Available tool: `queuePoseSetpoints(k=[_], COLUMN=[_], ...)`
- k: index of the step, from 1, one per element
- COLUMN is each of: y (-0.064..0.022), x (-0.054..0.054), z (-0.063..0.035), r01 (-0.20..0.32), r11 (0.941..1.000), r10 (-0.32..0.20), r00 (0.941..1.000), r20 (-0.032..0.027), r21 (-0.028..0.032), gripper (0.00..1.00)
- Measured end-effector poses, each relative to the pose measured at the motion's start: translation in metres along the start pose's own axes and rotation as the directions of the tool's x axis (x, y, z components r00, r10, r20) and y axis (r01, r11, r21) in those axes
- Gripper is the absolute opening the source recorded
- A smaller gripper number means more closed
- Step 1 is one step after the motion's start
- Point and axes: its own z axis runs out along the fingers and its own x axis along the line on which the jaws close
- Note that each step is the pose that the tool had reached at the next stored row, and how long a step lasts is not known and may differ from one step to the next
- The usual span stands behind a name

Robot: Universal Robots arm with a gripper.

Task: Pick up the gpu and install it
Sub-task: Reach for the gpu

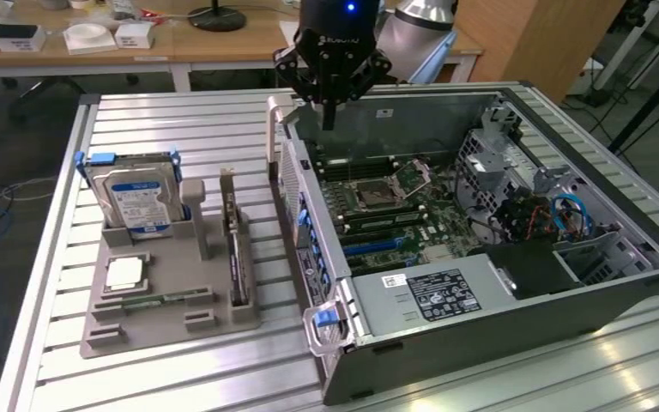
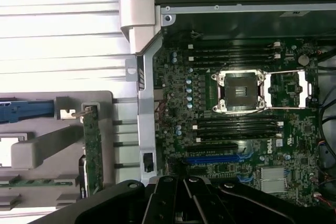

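Presently the gpu (image 1: 236,257) stands on its long edge in a slot of a grey moulded holder (image 1: 158,330). It is well apart from the pincer (image 1: 329,120), which hangs higher and farther back over the far corner of the open computer case (image 1: 513,335). The pincer's black fingers are pressed together to a point and pinch nothing. In the wrist view the gpu (image 2: 93,150) shows edge-on as a thin green-and-dark strip, and the pincer's (image 2: 184,198) dark housing sits close to the lens.

The card is flat, slim and rectangular. The holder is matte grey with blocky ribs and slots. Toward the exterior view's left, the same holder carries an upright boxy silver hard drive (image 1: 135,202) with a blue label and blue side rails. Just beside the gpu, toward the exterior view's right, the case lies on its side, dark grey metal with a pale looped handle (image 1: 274,129). Inside it is a motherboard (image 1: 387,206) crowded with slots and a square metal-framed socket (image 2: 241,92).

Everything rests on a surface (image 1: 169,129) of ribbed, pale aluminium slats. Beyond its far edge stands a wooden desk (image 1: 192,47) bearing small white boxes.
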Motion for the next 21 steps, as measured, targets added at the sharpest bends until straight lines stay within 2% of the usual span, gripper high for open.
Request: queuePoseSetpoints(k=[21], y=[-0.0022], x=[0.028], z=[0.0005], r01=[0.000], r11=[1.0000], r10=[0.000], r00=[1.0000], r20=[-0.0020], r21=[0.0000], gripper=[0.11])
